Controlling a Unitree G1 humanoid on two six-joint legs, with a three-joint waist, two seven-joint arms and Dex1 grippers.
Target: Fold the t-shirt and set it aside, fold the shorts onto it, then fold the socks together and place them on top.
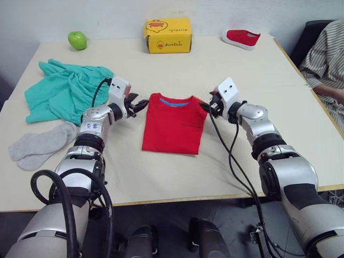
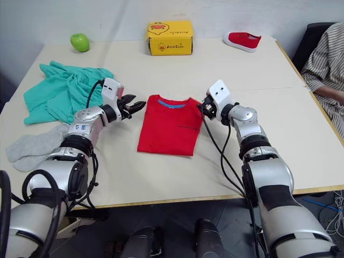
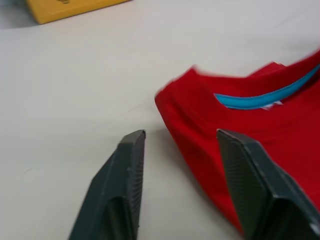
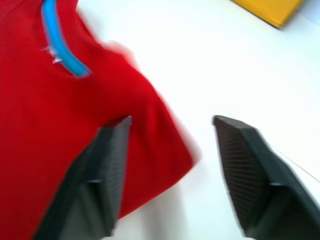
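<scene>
The red t-shirt (image 1: 174, 123) lies folded into a narrow rectangle at the table's middle, blue collar at its far end. My left gripper (image 1: 141, 104) is open at the shirt's far left shoulder corner (image 3: 175, 95), with nothing between its fingers (image 3: 125, 175). My right gripper (image 1: 207, 106) is open at the far right shoulder corner (image 4: 170, 150), one finger (image 4: 107, 160) over the fabric. The teal shorts (image 1: 67, 88) lie crumpled at the far left. The grey socks (image 1: 37, 145) lie side by side near the left front edge.
A green apple (image 1: 77, 39), a yellow box (image 1: 167, 35) and a small red shoe (image 1: 242, 38) stand along the table's far edge. A person in a striped sleeve (image 1: 322, 59) sits at the right. Bare table (image 1: 290, 97) lies right of the shirt.
</scene>
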